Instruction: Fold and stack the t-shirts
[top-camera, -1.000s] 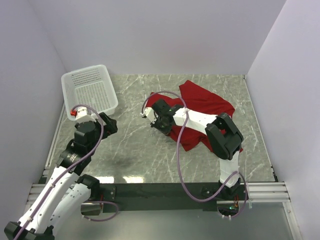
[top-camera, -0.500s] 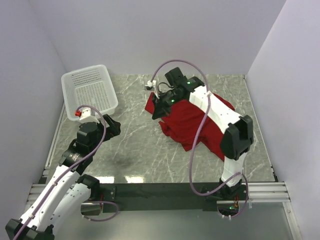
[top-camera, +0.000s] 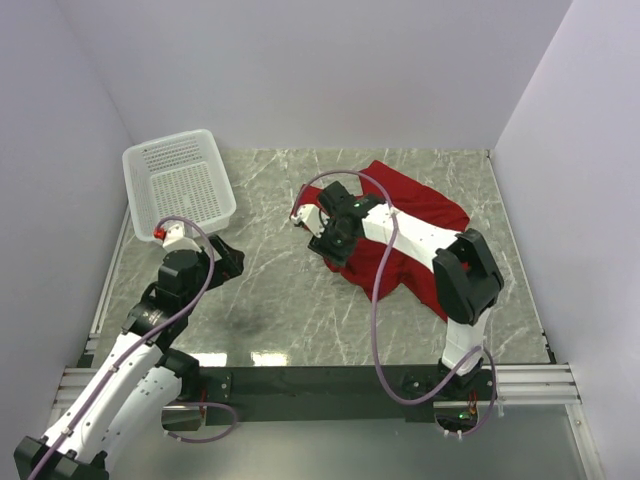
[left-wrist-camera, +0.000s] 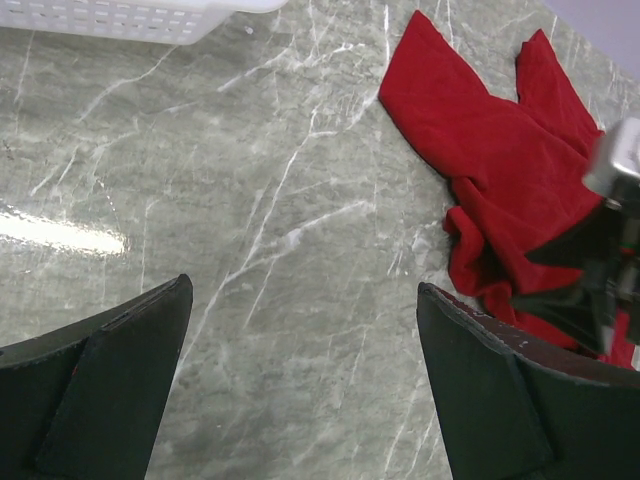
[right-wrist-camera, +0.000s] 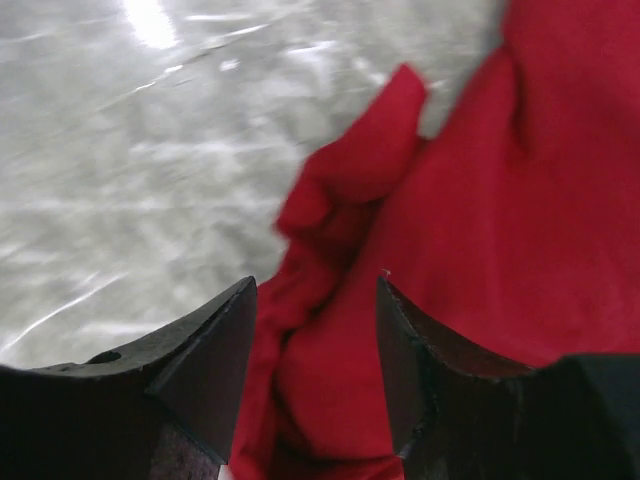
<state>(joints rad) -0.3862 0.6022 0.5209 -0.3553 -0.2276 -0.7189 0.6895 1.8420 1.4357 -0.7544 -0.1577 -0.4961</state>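
Note:
One red t-shirt (top-camera: 425, 212) lies crumpled on the marble table (top-camera: 280, 300), right of the middle. My right gripper (top-camera: 335, 243) hangs low over its left edge. In the right wrist view the right gripper (right-wrist-camera: 316, 282) is open, and a bunched fold of the t-shirt (right-wrist-camera: 500, 180) lies loose between its fingers. My left gripper (top-camera: 228, 262) hovers over bare marble to the left. It is wide open in the left wrist view, left gripper (left-wrist-camera: 303, 287) with nothing between its fingers, and the t-shirt (left-wrist-camera: 500, 150) shows at the upper right.
A white mesh basket (top-camera: 180, 185) stands at the back left corner, and its rim (left-wrist-camera: 130, 15) shows at the top of the left wrist view. Pale walls close in the table on three sides. The right arm's cable loops over the shirt.
The right gripper carried the shirt's left edge up and toward the back, then came down forward again and opened, leaving the fabric bunched. The left arm barely moved.

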